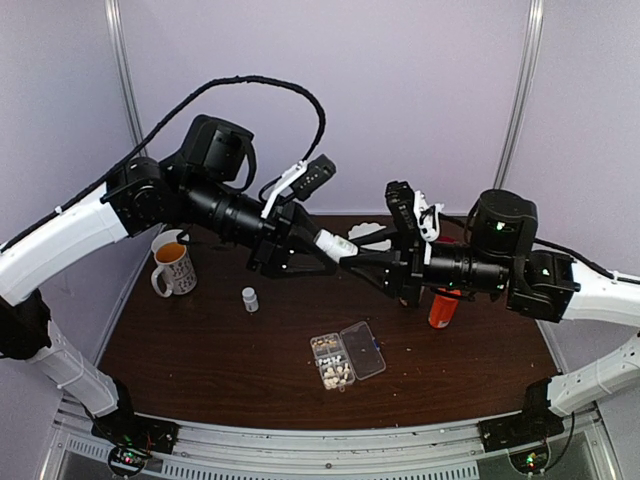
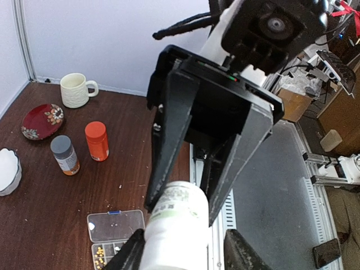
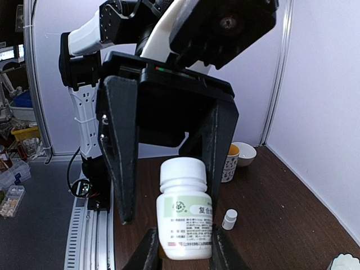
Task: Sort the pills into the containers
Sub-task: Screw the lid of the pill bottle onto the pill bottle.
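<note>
From the top camera, both arms meet in the air above the brown table (image 1: 200,350). The left gripper (image 1: 312,248) and right gripper (image 1: 362,258) face each other with a white pill bottle (image 1: 335,242) lying sideways between them. Below them, on the table's near middle, the organiser box (image 1: 363,350) lies with its clear lid swung open. Cream pills (image 1: 332,365) fill its cells (image 1: 326,348). A mug (image 1: 175,268) with an orange inside and a tiny white bottle (image 1: 250,299) stand to the left, and an orange bottle (image 1: 443,308) stands to the right.

In the left wrist view, the left gripper (image 2: 183,260) stands loosely around the near end of the white pill bottle (image 2: 177,228). One finger is at its side and the other is clear of it, so it is parted and has no hold. The right gripper (image 2: 185,209) straddles the labelled far end. On the table below are the organiser box (image 2: 115,224), a cream mug (image 2: 75,90), a red plate (image 2: 42,121), an orange bottle (image 2: 97,140) and a grey-capped bottle (image 2: 64,154).

In the right wrist view, the right gripper (image 3: 184,256) clamps the base of the white pill bottle (image 3: 185,225). The left gripper (image 3: 171,202) flanks the cap (image 3: 184,171), with a plain gap on one side. A tiny white bottle (image 3: 229,219) stands on the table beyond.
</note>
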You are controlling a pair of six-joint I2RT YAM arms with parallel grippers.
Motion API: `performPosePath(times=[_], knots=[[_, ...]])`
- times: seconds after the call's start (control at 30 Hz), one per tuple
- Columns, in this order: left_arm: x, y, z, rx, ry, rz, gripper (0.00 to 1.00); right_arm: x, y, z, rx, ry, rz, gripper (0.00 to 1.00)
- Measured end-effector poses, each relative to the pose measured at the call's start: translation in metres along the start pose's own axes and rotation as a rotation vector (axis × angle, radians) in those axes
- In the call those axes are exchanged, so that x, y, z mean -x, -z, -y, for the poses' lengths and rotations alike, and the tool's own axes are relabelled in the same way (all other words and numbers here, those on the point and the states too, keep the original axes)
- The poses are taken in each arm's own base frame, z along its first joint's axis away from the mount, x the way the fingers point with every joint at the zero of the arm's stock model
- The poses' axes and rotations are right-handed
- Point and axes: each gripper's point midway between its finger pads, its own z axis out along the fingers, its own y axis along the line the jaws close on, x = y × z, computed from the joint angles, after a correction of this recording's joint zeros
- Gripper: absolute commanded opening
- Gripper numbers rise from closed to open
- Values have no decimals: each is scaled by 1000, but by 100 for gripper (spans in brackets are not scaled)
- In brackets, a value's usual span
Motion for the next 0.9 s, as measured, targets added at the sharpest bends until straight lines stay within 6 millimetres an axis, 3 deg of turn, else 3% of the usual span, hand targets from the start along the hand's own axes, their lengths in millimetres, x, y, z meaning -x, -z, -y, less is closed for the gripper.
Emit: performPosePath(times=[0.23, 0.53, 0.9], knots=[[-1, -2, 2, 4, -5, -4, 81, 14, 0, 4, -12, -34, 83, 0], [-1, 8, -9, 73, 28, 11, 77, 15, 14, 2, -20, -41, 137, 0], [31, 42, 1, 92, 145, 151, 72, 16, 19, 2, -29, -17, 162, 0]])
